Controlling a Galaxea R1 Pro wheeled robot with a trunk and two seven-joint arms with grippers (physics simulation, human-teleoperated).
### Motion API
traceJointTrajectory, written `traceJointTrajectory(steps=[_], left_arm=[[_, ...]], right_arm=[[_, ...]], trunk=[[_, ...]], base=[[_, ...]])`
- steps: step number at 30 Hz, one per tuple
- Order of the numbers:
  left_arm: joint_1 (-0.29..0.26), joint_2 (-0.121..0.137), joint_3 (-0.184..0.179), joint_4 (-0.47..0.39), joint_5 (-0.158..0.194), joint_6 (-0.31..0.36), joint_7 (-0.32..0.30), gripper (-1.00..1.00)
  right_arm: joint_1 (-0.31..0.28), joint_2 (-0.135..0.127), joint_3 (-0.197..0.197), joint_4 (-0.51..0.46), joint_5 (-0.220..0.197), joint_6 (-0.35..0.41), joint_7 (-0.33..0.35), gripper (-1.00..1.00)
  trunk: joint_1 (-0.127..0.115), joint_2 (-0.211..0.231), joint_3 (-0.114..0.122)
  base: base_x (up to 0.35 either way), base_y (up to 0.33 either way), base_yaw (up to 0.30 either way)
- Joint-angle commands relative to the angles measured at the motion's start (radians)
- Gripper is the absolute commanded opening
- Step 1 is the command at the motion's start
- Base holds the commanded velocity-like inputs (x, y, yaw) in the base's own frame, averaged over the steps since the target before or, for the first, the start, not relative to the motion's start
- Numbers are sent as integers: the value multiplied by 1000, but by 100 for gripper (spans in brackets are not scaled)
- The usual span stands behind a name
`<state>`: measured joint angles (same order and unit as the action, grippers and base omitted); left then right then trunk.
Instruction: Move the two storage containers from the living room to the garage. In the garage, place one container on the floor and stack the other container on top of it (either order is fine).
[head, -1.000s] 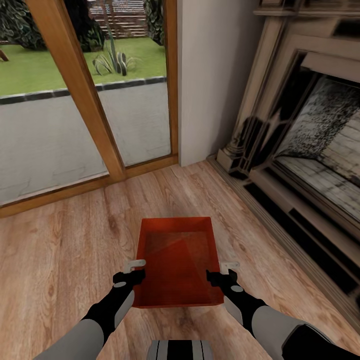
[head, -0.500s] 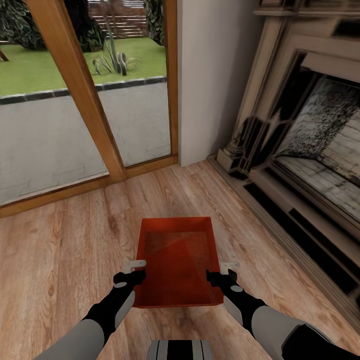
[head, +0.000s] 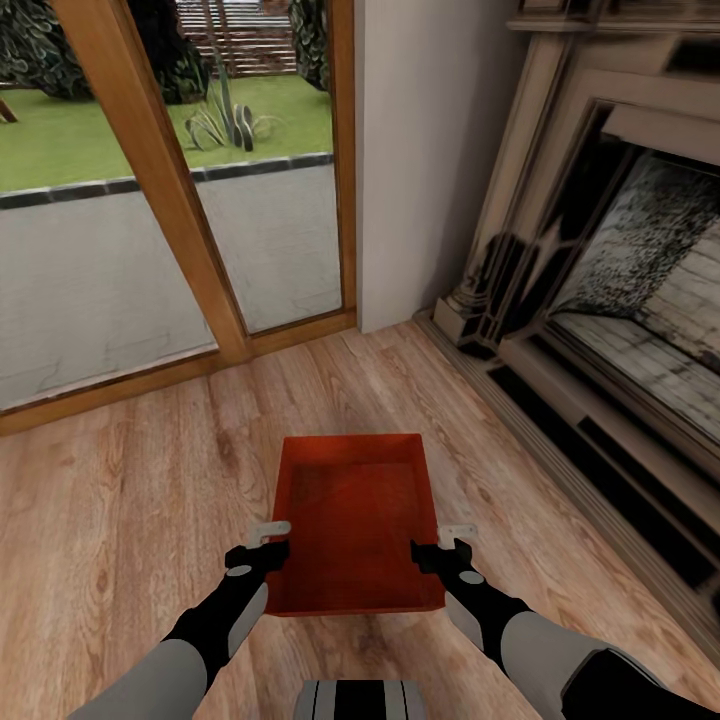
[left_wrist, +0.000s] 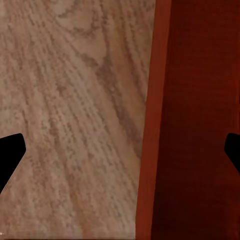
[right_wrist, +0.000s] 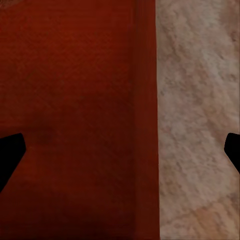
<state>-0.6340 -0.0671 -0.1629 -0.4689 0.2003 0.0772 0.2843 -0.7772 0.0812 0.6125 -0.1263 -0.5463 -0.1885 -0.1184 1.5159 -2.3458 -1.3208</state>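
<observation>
- One orange-red container (head: 356, 520), a shallow open box with thin plain walls, sits on the wood-plank floor (head: 120, 500) in front of the robot, between the glass door (head: 180, 190) and the fireplace (head: 620, 290).
- Both grippers are spread open over its long side walls: the left gripper (head: 268, 540) straddles the left wall and the right gripper (head: 448, 545) the right wall, with nothing clamped.
- Each wrist view shows a wall edge between dark fingertips (left_wrist: 10, 152), with floor on one side and red interior on the other.
- Compared with half a second ago, the right gripper has shifted slightly inward; the container is unmoved.
- Its long axis runs straight away from the robot, opening upward.
</observation>
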Motion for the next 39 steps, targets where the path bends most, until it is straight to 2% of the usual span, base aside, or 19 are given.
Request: traceJointTrajectory(steps=[1,6,11,19,39], left_arm=[[0,1,-9,-2,10,5,9,100],[0,2,-7,2,9,5,9,100],[0,4,-5,30,9,0,9,100],[0,3,-7,70,8,-2,8,100],[0,0,-9,57,7,-4,1,100]], right_arm=[[-1,0,8,1,-7,-3,-4,100],[-1,1,8,1,-7,-3,-5,100],[-1,-12,10,0,-6,-5,-6,100],[-1,-11,10,0,-6,-5,-6,100],[-1,-12,10,0,-5,-2,-6,100]], trunk=[[0,0,-1],[0,0,-1],[0,0,-1],[0,0,-1],[0,0,-1]], base=[[0,0,0],[0,0,0],[0,0,0],[0,0,0],[0,0,0]])
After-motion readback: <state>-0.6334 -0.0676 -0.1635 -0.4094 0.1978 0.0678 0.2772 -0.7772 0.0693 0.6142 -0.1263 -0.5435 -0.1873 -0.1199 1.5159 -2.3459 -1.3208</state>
